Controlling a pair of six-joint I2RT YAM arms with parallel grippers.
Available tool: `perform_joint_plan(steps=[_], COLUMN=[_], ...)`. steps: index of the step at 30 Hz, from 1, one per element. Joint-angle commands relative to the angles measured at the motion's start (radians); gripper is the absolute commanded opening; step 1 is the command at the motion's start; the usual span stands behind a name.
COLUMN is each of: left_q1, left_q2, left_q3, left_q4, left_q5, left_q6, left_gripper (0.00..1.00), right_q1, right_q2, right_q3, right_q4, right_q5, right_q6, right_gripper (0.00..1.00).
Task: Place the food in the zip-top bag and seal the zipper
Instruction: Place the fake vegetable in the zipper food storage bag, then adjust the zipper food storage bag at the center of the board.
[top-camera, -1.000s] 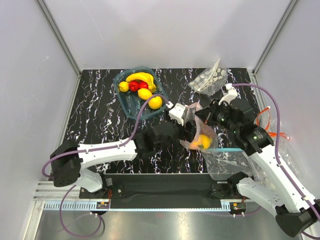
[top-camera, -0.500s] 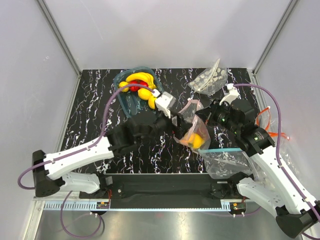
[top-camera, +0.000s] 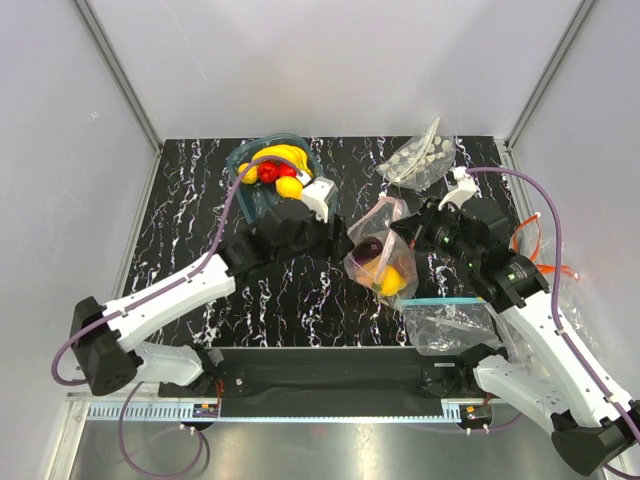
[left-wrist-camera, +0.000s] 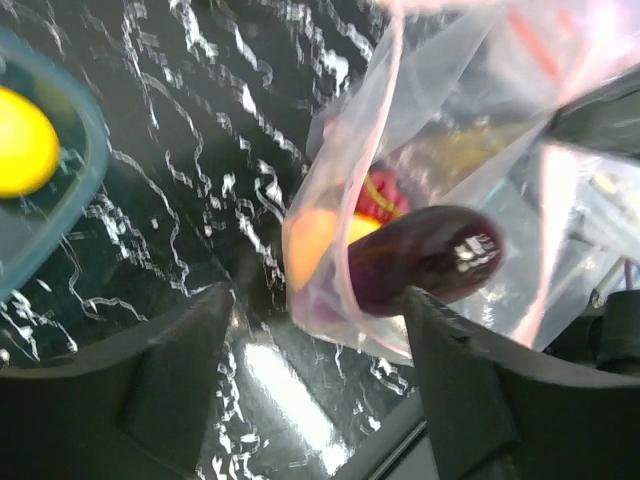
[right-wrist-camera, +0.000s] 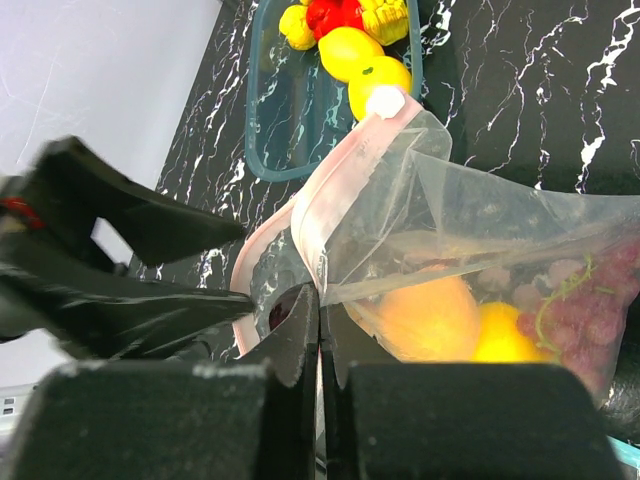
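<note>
The clear zip-top bag (top-camera: 385, 262) lies mid-table with its mouth held up and open. Its pink-red zipper (right-wrist-camera: 345, 165) curls round the opening. My right gripper (right-wrist-camera: 320, 300) is shut on the bag's rim; it also shows in the top view (top-camera: 415, 232). Inside the bag are an orange (right-wrist-camera: 425, 315), a lemon (right-wrist-camera: 500, 335), a grape cluster (right-wrist-camera: 590, 310) and a dark purple glossy fruit (left-wrist-camera: 430, 262). My left gripper (left-wrist-camera: 318, 300) is open and empty just left of the bag, seen from above (top-camera: 338, 238). More food, lemons (right-wrist-camera: 350, 50) and a banana (top-camera: 285, 153), sits in the container.
A clear teal-rimmed container (top-camera: 258, 205) stands at the back left, under my left arm. A second clear bag with a teal-blue strip (top-camera: 450, 322) lies at the front right. A small bag of white pieces (top-camera: 420, 158) lies at the back right. Walls close the table in.
My left gripper has drawn back from the bag's mouth towards the container, open. A dark purple fruit now lies in the bag. The right gripper still holds the rim.
</note>
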Motion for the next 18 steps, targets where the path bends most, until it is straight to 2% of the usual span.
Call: perform_joint_plan(steps=[1,2,3,5,6,8,10,14,18], left_q1=[0.009,0.010,0.010,0.010,0.009,0.010,0.009,0.010,0.006], left_q2=[0.056,0.069,0.080,0.101,0.104,0.109,0.107,0.095,0.098], left_q3=[0.062,0.070,0.079,0.087,0.089,0.111,0.172,0.306,0.423], left_q4=[-0.021,-0.023,-0.021,-0.008,0.003,0.003,-0.035,-0.119,-0.144], left_q5=[0.102,0.114,0.141,0.165,0.171,0.169,0.157,0.168,0.256], left_q6=[-0.009,-0.006,-0.006,-0.005,-0.002,0.015,0.028,0.063,0.048], left_gripper=[0.69,0.66,0.56,0.45,0.31,0.14,0.06,0.05,0.04], right_q1=[0.006,0.006,0.004,0.004,0.004,0.004,0.006,0.004,0.004], right_q2=[0.003,0.002,0.003,0.005,0.005,0.005,0.008,0.023,0.057], right_q3=[0.013,0.011,0.010,0.007,0.007,0.007,0.011,0.040,0.037], right_q4=[0.075,0.075,0.076,0.076,0.076,0.075,0.065,0.033,0.048], right_q5=[-0.008,-0.008,-0.011,-0.013,-0.014,-0.016,-0.016,-0.025,-0.047], right_q6=[0.008,0.008,0.011,0.009,0.011,0.011,0.006,-0.011,-0.002], right_gripper=[0.00,0.00,0.00,0.00,0.00,0.00,0.00,0.00,0.00])
